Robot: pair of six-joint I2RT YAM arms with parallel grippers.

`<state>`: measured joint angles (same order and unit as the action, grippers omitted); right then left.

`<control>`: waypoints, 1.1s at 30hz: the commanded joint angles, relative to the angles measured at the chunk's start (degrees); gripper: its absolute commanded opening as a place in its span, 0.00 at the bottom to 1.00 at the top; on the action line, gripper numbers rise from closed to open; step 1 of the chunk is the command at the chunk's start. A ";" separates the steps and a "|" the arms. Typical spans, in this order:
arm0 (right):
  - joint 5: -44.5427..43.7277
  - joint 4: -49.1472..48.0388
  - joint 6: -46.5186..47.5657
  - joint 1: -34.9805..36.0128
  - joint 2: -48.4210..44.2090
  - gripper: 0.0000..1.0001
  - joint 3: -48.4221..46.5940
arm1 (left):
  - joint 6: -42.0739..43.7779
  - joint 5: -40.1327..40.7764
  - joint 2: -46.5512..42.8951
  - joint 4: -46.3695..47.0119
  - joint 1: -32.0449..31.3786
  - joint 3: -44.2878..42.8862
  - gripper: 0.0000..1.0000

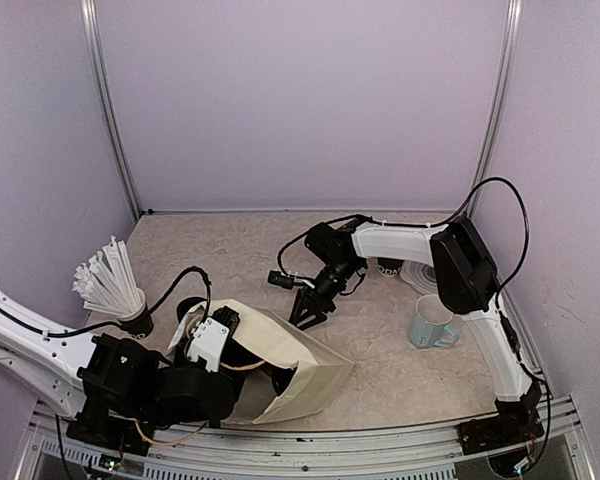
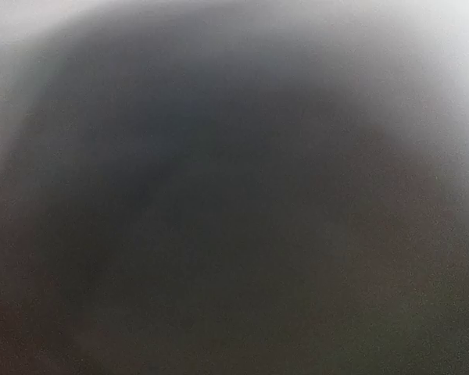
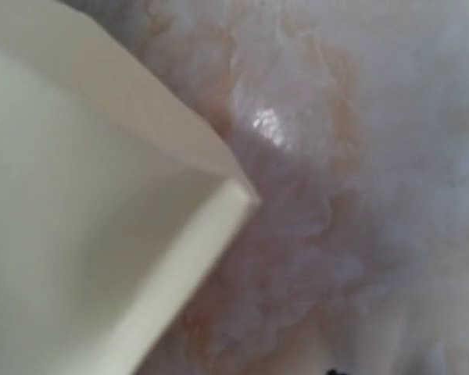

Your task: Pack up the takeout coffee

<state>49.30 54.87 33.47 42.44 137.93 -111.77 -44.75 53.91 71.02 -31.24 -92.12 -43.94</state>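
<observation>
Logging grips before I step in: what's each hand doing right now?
Left hand: hidden inside the paper bag, cannot be told.
Right hand: open, holding nothing.

The bag [image 1: 315,365] lies between the stick-filled cup [image 1: 130,312] and the mug [image 1: 432,325].

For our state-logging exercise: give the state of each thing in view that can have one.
Cream paper bag: lying on its side, mouth open.
Light-blue ceramic mug: upright.
Black cup of white sticks: upright.
Right claw: open, beside the bag.
Left claw: hidden at the bag, unclear.
</observation>
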 commanded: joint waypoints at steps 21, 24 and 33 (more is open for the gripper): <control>3.86 1.71 2.40 1.68 1.68 0.49 -1.61 | 3.45 -2.14 -0.90 5.28 2.33 1.55 0.48; 3.45 1.66 2.46 1.62 1.98 0.49 -1.70 | 4.52 -2.37 -1.60 6.11 2.11 1.73 0.49; 3.60 1.82 2.60 1.75 2.20 0.49 -2.16 | 4.21 -3.68 -0.69 6.27 3.13 2.62 0.48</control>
<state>50.96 55.70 35.35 42.76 139.11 -112.88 -41.06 51.75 70.02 -26.28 -89.82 -42.74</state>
